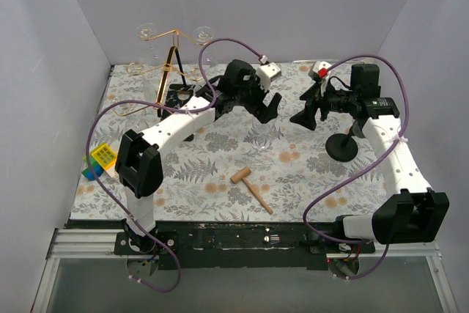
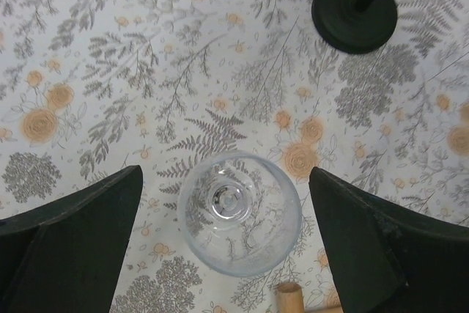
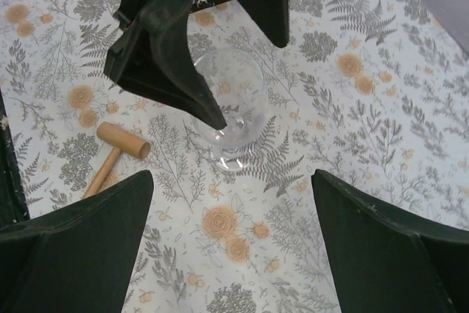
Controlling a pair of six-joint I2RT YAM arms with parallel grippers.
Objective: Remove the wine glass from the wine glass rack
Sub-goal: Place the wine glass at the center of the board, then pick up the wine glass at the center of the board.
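Both jaw pairs are seen spread wide, nothing clamped. Left gripper is held over the wine glass, which is stood upright on the floral tablecloth, with gaps seen either side of the bowl. Right gripper is pointed at it from the opposite side. Wine glass rack is set at the far-left corner, well apart, apparently with two more glasses hung on it. Sticker on the right arm is too small to be read. Wooden mallet is laid near the glass; black round-footed stand and coloured blocks are at the sides.
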